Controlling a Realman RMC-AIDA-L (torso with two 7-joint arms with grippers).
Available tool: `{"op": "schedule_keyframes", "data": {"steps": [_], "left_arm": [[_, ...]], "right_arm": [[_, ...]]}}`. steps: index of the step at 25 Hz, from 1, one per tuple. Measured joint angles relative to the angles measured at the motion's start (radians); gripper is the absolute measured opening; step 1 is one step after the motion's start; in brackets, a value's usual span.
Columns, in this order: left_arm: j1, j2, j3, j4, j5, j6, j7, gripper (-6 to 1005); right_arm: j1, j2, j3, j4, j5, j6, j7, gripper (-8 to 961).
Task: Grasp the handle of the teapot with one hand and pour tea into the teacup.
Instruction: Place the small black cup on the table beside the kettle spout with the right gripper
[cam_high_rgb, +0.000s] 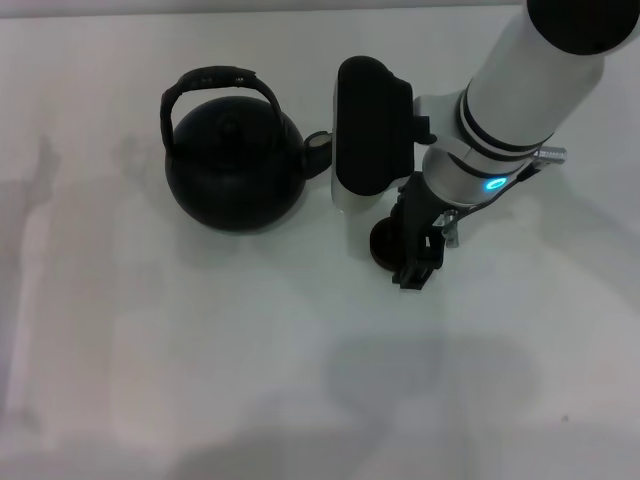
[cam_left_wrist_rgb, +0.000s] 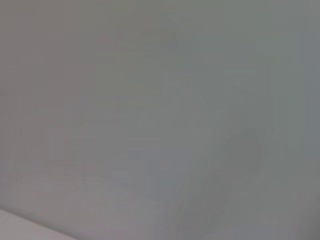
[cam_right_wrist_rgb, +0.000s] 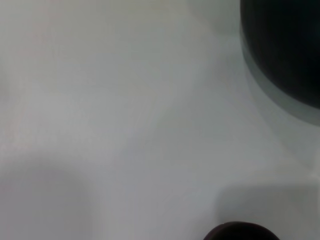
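The matte-black teapot (cam_high_rgb: 235, 165) stands on the white table left of centre, its spout pointing right. Its arched handle (cam_high_rgb: 215, 82) stands upright over the lid, with nothing holding it. The small dark teacup (cam_high_rgb: 384, 245) sits to the right of the teapot, partly hidden under my right gripper (cam_high_rgb: 420, 268), which reaches down from the upper right and hangs right at the cup. In the right wrist view the teapot (cam_right_wrist_rgb: 285, 45) is a dark mass at one corner and the teacup (cam_right_wrist_rgb: 240, 233) just shows at the edge. My left gripper is out of view.
The white table (cam_high_rgb: 200, 360) spreads around both objects. The right arm's black wrist housing (cam_high_rgb: 370, 125) hangs close to the teapot's spout. The left wrist view shows only bare pale surface (cam_left_wrist_rgb: 150, 120).
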Motion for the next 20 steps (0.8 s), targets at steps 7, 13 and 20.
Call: {"op": "schedule_keyframes", "data": {"steps": [7,13,20], "left_arm": [[-0.002,0.000,0.000,0.003,0.000,-0.001,0.000,882],[-0.002,0.000,0.000,0.003,0.000,-0.001,0.000,882],[0.003,0.000,0.000,0.003,-0.015,-0.001,-0.012,882]], "right_arm": [[-0.038,-0.004,0.014,-0.051,0.000,0.005,-0.002,874],[-0.102,-0.009,0.085,-0.142,-0.009,0.019,-0.013,872],[-0.198,-0.009,0.199,-0.248,-0.009,0.026,-0.065,872]]}}
